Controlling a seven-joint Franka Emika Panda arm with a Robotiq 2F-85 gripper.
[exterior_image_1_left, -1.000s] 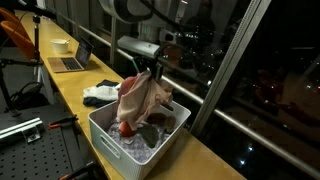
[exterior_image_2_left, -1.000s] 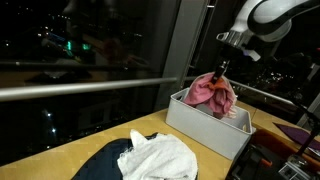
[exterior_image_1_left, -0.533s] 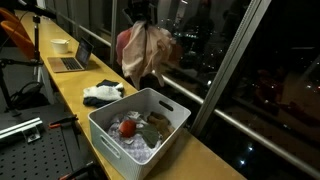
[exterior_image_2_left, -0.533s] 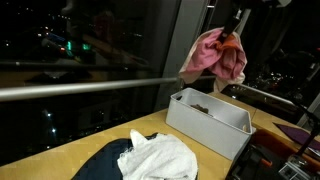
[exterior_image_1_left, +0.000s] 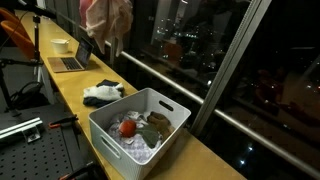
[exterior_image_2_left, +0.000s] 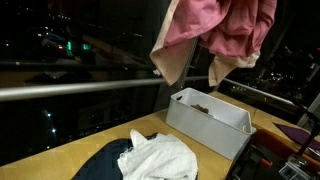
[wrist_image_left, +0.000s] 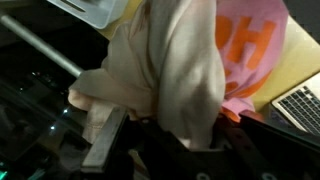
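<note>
A pink and cream garment (exterior_image_1_left: 106, 24) hangs high over the yellow table, clear of the white bin (exterior_image_1_left: 104, 140). It fills the top of an exterior view as the garment (exterior_image_2_left: 218, 35), above the bin (exterior_image_2_left: 205, 126). In the wrist view my gripper (wrist_image_left: 186, 132) is shut on a cream fold of the garment (wrist_image_left: 180, 70), whose orange print shows to the right. The gripper body is out of frame in both exterior views. A red object (exterior_image_1_left: 127, 127) and several cloths stay in the bin.
A pile of white and dark clothes (exterior_image_1_left: 102, 93) lies on the table beside the bin, also seen as the clothes pile (exterior_image_2_left: 150, 158). A laptop (exterior_image_1_left: 72, 58) and a bowl (exterior_image_1_left: 60, 45) sit farther along. A window rail (exterior_image_1_left: 170, 85) runs behind.
The garment has been lifted out of the bin, rising high and moving along the table toward the laptop end. The bin and the clothes pile have not moved.
</note>
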